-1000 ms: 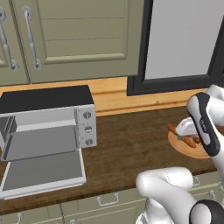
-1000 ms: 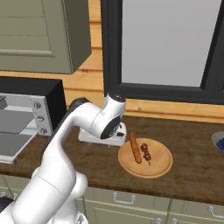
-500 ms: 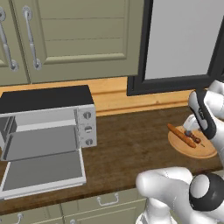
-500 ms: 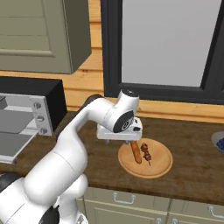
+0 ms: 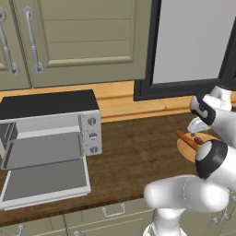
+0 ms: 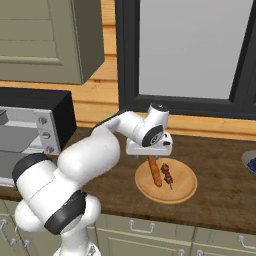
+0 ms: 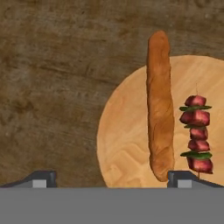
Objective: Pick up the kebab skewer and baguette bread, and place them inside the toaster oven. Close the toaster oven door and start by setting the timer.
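Simply long orange-brown baguette bread [image 7: 159,105], plated.

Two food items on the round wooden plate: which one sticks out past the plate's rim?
The baguette bread: the long orange-brown loaf, its far end over the dark counter. The kebab skewer, shorter with dark red chunks, lies wholly on the plate.

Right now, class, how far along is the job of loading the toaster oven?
Done: the toaster oven door lies open. In hand: the gripper, open and empty, hovers above the plate. Left: the baguette bread and kebab skewer lie side by side there, ungrasped; then loading, closing, timer.
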